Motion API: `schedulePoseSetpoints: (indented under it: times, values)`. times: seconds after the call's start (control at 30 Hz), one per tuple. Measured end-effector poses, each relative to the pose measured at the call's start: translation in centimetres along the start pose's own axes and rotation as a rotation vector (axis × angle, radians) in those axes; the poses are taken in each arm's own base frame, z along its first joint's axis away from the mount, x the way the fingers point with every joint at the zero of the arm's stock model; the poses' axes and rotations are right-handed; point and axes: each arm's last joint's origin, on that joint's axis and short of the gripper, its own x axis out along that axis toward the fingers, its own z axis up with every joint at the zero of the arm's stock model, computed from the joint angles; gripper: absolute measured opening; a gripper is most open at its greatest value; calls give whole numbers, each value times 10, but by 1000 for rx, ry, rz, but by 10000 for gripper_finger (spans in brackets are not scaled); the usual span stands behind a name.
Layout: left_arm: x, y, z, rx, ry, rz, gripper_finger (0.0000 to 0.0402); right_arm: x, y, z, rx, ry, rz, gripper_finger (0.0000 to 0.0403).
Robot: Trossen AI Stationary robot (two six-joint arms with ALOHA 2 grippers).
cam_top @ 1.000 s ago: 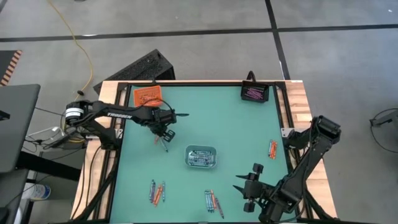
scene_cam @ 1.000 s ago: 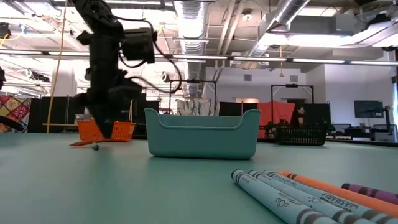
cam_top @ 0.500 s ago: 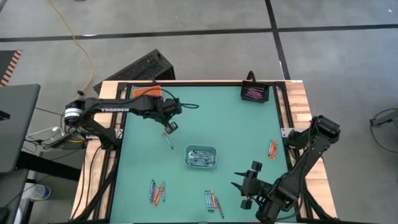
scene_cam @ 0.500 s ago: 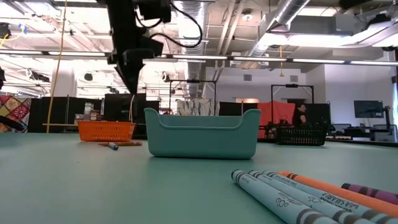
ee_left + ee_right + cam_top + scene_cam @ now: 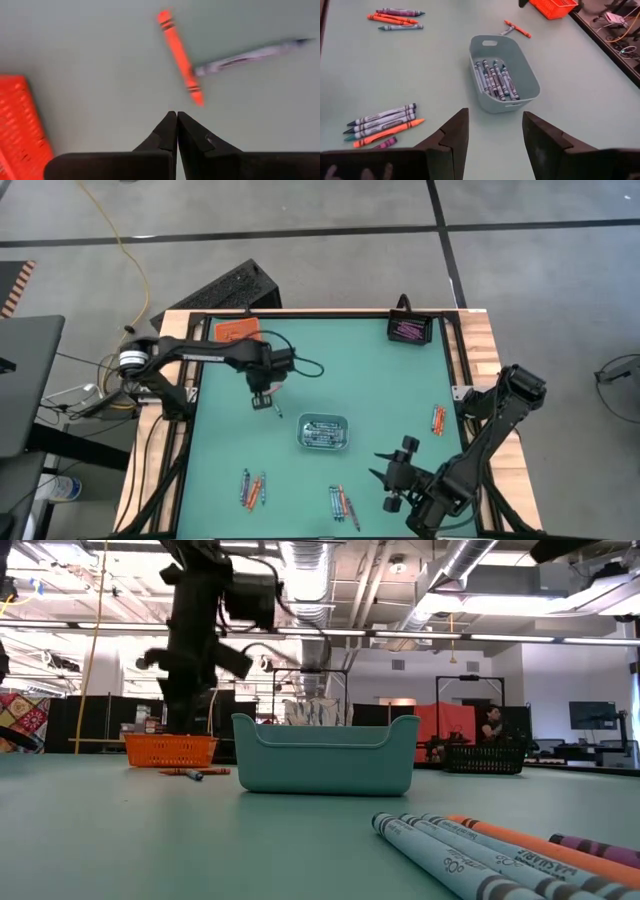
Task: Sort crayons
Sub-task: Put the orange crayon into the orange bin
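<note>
1. Your left gripper (image 5: 176, 116) has lifted away, jaws together and empty; the orange crayon (image 5: 180, 56) and grey-blue crayon (image 5: 248, 55) remain on the worktop beside the orange tray (image 5: 236, 332), unsorted.
2. Your right gripper (image 5: 495, 127) waits near the front edge, jaws apart.

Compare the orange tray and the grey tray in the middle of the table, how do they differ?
The orange tray sits at the table's far left corner; the grey tray sits near the middle. The orange tray has open mesh walls; the grey tray's walls are solid with handle cut-outs. The grey tray holds grey-blue crayons; what the orange tray holds I cannot tell. Both are small, rectangular and upright on the green table.
</note>
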Motion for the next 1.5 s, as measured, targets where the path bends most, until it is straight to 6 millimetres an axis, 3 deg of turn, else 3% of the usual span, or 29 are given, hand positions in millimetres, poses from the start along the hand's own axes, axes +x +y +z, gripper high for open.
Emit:
schedulePoseSetpoints:
  times: [0.23, 0.63, 0.9, 1.1, 1.5]
  values:
    - [16, -10, 13, -10, -164, 33, 41, -1, 0, 0, 1, 0, 5, 177]
    - [19, 3, 20, -111, -223, 2, 123, -1, 1, 0, 9, -3, 10, 177]
    - [41, 2, 25, -140, -170, 19, 123, -3, 3, 0, 22, -11, 24, 177]
    - [43, 5, 25, -154, -172, 42, 123, -7, 5, -1, 20, -14, 39, 177]
    - [62, 13, 8, -185, -130, -14, 116, -7, 6, -1, 21, -18, 40, 177]
